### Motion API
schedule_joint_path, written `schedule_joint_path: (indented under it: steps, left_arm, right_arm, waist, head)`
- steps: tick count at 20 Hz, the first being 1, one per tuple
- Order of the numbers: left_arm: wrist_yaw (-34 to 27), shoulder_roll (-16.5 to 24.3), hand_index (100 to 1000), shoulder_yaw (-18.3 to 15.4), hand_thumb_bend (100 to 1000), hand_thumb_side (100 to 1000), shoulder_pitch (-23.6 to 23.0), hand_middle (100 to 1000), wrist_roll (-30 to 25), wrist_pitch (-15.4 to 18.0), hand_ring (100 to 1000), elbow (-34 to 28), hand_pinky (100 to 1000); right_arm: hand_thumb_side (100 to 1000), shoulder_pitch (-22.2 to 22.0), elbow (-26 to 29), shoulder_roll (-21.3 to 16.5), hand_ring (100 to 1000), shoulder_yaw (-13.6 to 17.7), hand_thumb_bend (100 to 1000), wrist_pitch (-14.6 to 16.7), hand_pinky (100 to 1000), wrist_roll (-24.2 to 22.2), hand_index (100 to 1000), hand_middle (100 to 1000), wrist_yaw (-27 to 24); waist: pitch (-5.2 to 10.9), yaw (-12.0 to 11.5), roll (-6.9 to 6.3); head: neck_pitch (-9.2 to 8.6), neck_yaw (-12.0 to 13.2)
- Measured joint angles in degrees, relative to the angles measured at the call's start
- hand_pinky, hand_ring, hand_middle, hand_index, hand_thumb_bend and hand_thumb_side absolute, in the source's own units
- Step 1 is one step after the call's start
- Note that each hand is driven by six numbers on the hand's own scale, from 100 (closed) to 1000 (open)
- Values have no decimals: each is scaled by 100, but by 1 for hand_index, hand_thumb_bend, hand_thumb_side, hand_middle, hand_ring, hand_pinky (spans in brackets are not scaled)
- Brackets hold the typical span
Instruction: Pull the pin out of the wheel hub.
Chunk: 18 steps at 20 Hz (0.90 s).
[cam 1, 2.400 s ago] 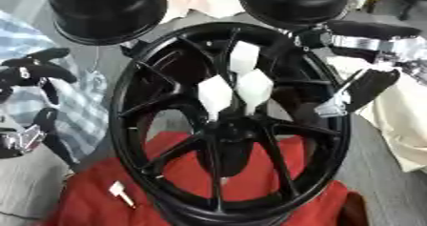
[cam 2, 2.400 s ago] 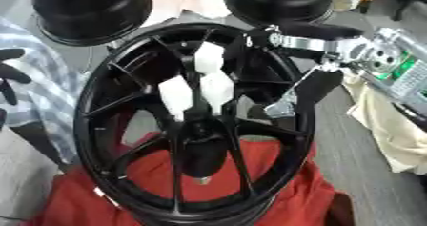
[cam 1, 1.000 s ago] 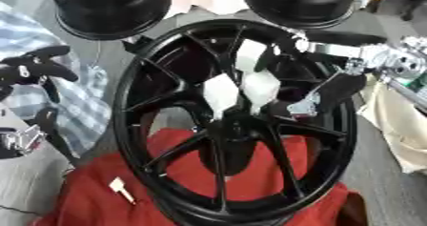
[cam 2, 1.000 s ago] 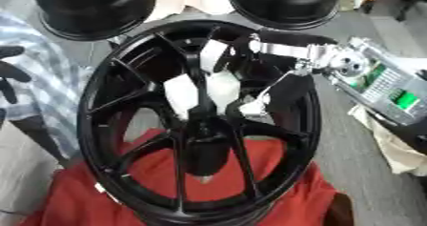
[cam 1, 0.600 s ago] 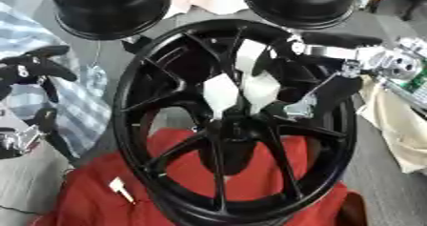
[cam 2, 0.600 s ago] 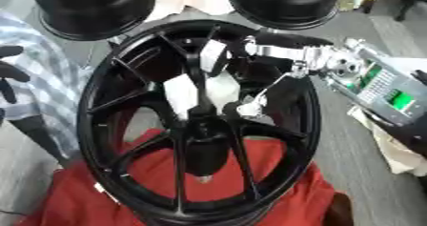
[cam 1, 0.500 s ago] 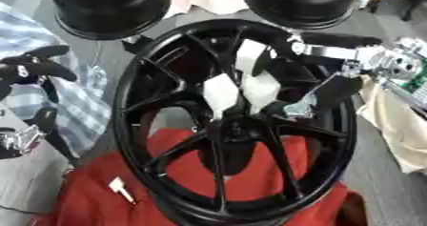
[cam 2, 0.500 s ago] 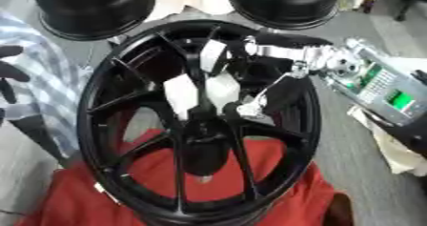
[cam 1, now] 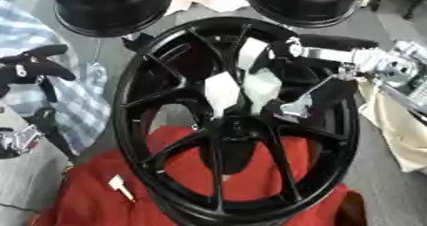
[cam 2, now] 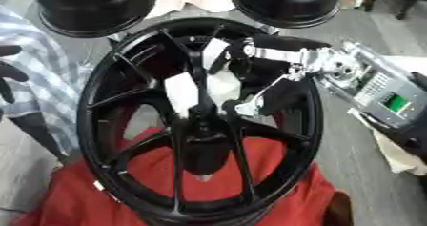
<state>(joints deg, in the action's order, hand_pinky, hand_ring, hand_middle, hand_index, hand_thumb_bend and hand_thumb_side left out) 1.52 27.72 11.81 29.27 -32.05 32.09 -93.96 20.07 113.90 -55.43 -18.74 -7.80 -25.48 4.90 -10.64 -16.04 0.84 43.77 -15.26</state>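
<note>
Reaching into the wheel hub (cam 1: 238,125) with right hand (cam 1: 333,72), fingers spread near white pins (cam 1: 222,92), none gripped, none yet pulled.

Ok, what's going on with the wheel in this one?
A black wheel stands on a red cloth. The robot's right hand reaches in from the right over the spokes, fingers by the white pieces at the hub. Whether it grips one I cannot tell. The left hand idles at the left edge.
</note>
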Motion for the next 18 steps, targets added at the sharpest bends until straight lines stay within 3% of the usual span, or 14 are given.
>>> schedule_joint_path:
  steps: [11,15,18]
  left_arm:
    - [56,-1,859,2,100,392,3,706,0,0,1000,0,478]
    - [58,-1,859,2,100,393,3,706,0,0,1000,0,478]
    - [62,-2,859,2,100,393,3,706,0,0,1000,1,479]
  right_arm:
    - [217,-99,0,27,751,-1,136,-149,716,8,905,760,103]
    - [191,-99,0,36,732,-2,100,-160,703,-2,862,677,111]
    - [198,-99,0,52,711,0,100,-158,691,6,776,604,125]
  waist:
    - [-29,-16,16]
    - [-32,-19,18]
    - [-33,-19,20]
  head:
    - [0,-3]
    - [0,-3]
    - [0,-3]
